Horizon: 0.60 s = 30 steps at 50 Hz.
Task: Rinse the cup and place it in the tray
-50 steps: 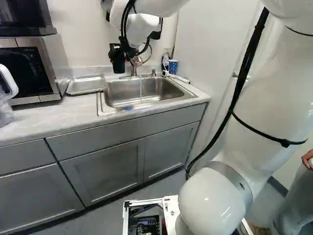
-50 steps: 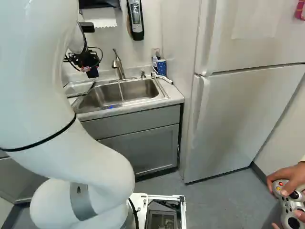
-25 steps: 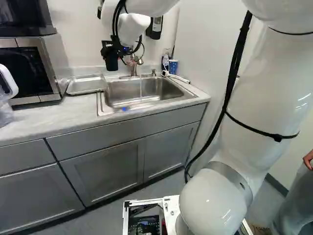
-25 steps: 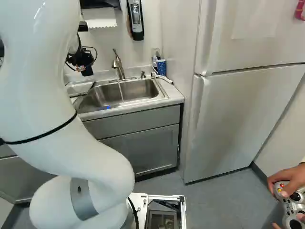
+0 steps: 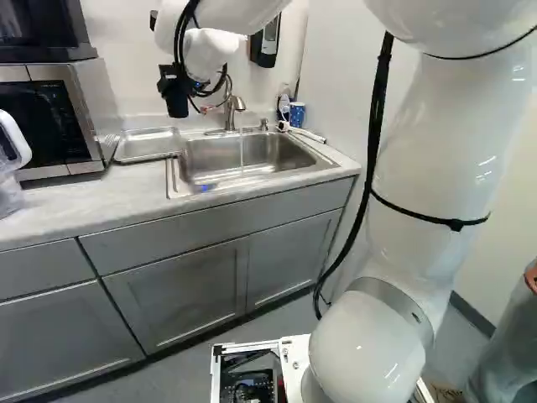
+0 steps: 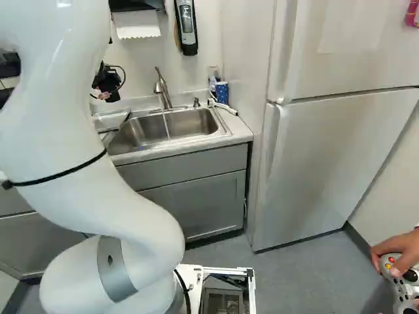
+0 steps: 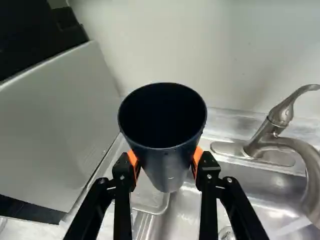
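Note:
In the left base view my gripper [image 5: 171, 81] is above the counter's back, over the gap between metal tray [image 5: 149, 157] and sink [image 5: 194, 175], holding the dark cup [image 5: 177, 104]. The wrist view has the gripper [image 7: 165, 162] shut on the cup [image 7: 167, 172], an orange pad against either side, its mouth facing the camera. Part of the tray [image 7: 159, 207] shows beneath the cup. A thin stream of water [image 5: 242, 151] falls from the faucet [image 5: 232, 104] into the sink.
A microwave [image 5: 86, 101] flanks the tray, and the faucet [image 7: 266, 137] rises behind the sink. A blue dotted cup [image 5: 297, 115] stands at the sink's back corner. A clear jug [image 5: 10, 168] is on the counter. A fridge [image 6: 327, 150] stands right of the sink.
My arm has swung left in the left base view, carrying the cup away from the faucet toward the tray side. The grip has stayed the same, and the base has not moved.

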{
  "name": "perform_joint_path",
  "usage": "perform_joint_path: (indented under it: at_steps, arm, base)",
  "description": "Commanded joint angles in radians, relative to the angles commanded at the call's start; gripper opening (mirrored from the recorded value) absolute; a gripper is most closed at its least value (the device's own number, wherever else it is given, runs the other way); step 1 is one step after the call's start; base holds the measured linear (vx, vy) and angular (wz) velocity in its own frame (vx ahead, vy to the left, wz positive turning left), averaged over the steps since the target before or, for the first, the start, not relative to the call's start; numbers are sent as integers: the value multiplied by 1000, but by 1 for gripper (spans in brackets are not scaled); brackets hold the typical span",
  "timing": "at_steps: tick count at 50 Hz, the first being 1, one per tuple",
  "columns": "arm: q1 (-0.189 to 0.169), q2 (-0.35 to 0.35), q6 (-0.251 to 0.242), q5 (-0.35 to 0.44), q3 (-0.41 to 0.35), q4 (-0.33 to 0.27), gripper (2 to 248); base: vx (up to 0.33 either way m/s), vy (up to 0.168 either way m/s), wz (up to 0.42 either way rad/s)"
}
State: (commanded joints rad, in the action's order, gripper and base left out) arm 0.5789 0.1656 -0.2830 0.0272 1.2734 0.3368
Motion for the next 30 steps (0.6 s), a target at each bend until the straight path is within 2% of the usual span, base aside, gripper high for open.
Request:
perform_joint_path:
  at_steps: [30]
  arm:
    - [65,120,0,73,70,25,121]
  base:
    - [0,0,0]
